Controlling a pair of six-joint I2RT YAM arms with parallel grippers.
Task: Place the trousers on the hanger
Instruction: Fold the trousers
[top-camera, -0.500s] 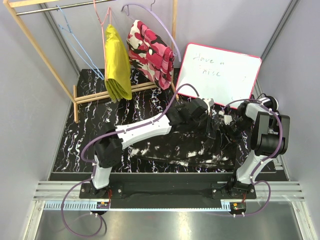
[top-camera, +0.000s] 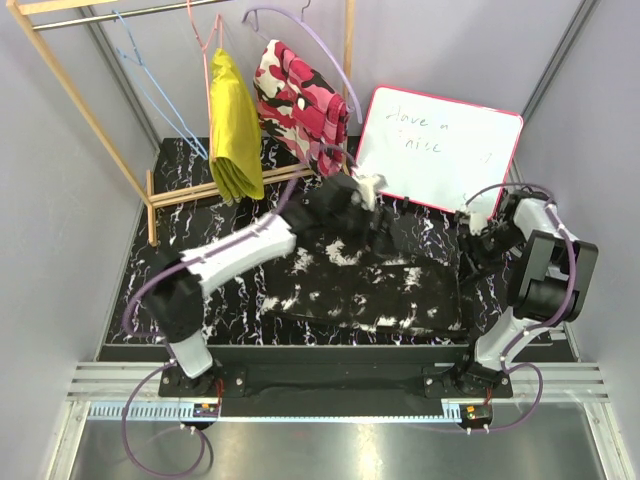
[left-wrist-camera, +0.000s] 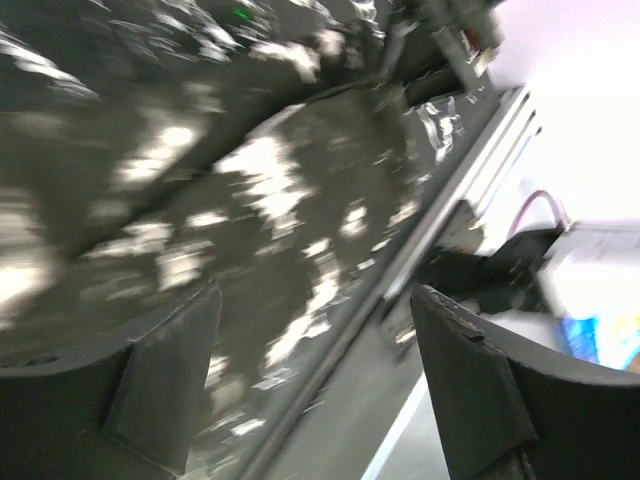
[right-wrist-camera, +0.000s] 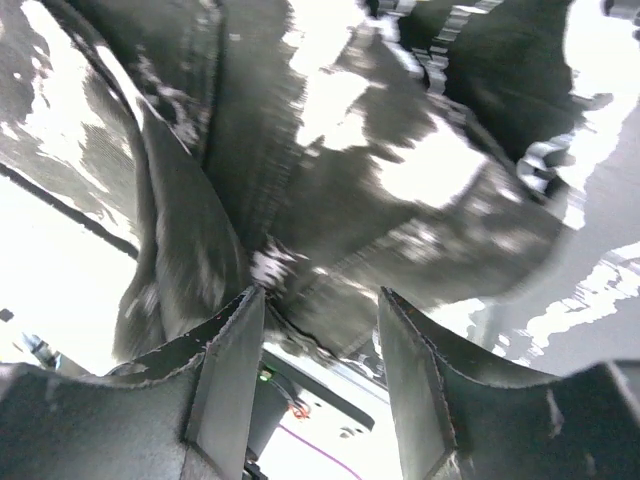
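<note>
The trousers (top-camera: 360, 290), black with white blotches, lie folded in a long band on the black table (top-camera: 170, 250) in front of both arms. My left gripper (top-camera: 383, 228) hovers over their far edge; the left wrist view shows it (left-wrist-camera: 315, 370) wide open and empty, with the blurred trousers (left-wrist-camera: 250, 170) below. My right gripper (top-camera: 476, 245) is at the trousers' right end. In the right wrist view its jaws (right-wrist-camera: 318, 305) stand apart, and the fabric (right-wrist-camera: 330, 150) bunches just beyond the fingertips, with a hem touching the left one. The light-blue hanger (top-camera: 150, 85) hangs on the rack at the back left.
A wooden rack (top-camera: 70, 85) stands at the back left. It carries a yellow garment (top-camera: 232, 125) on a pink hanger (top-camera: 207, 50) and a pink camouflage garment (top-camera: 300, 105) on a lilac hanger (top-camera: 330, 50). A whiteboard (top-camera: 440, 150) leans at the back right.
My left gripper has opened, let go of the trousers and swung left and back. My right gripper has opened wider and drawn right. The trousers now lie flatter.
</note>
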